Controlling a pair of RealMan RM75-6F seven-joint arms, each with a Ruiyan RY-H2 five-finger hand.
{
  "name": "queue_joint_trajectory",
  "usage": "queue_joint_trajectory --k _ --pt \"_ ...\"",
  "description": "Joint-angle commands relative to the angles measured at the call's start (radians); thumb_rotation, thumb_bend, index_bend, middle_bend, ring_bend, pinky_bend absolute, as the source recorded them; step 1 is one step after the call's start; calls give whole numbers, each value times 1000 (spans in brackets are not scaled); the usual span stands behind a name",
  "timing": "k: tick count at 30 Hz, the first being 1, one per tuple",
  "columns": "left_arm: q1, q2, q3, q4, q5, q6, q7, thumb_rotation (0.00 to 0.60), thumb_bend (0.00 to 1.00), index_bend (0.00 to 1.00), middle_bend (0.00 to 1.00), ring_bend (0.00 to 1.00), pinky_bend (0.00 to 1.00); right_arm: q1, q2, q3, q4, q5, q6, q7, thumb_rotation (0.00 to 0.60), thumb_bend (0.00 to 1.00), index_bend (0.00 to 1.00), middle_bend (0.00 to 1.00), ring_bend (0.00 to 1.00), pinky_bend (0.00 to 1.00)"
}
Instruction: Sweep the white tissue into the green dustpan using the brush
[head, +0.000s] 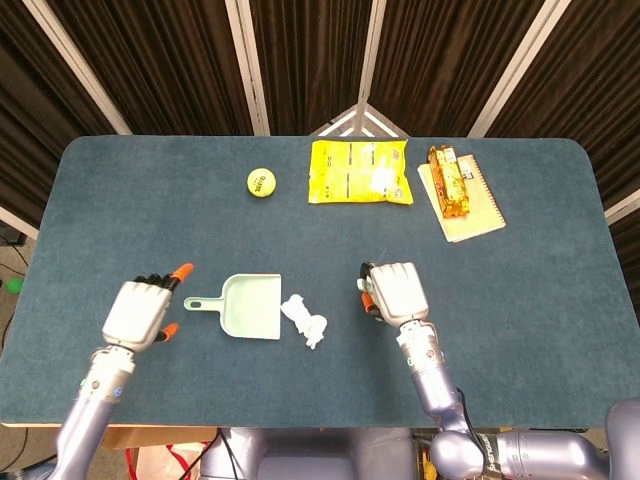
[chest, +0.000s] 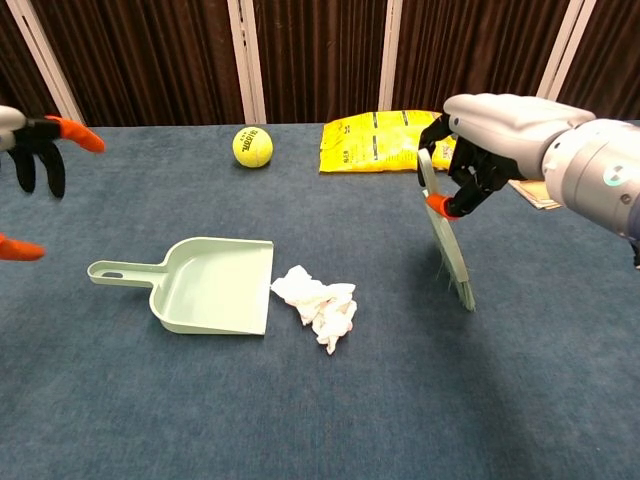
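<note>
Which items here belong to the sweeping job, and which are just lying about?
Job: white tissue, green dustpan, brush held by right hand, left hand.
Lying about: tennis ball, yellow bag, notebook with a snack pack on it.
</note>
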Motion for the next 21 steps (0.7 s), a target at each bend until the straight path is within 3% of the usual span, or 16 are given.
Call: queue_joint_trajectory --k 1,8,13,21 --pt "-41 -55 -15 27 -56 -3 52 600 200 303 732 733 816 1 3 -4 -4 1 3 1 600 448 739 911 935 870" --pt "-97 -125 -19 73 -163 3 154 600 240 401 898 891 985 6 8 -14 -13 2 13 2 600 449 739 911 935 870" --pt "-122 -159 -24 95 -266 17 198 600 268 410 965 952 1000 10 13 -15 -14 3 17 5 600 449 739 911 935 871" --pt "-165 -208 -41 158 -362 29 202 600 325 414 973 959 1000 13 17 -29 -6 5 15 12 600 450 739 911 936 870"
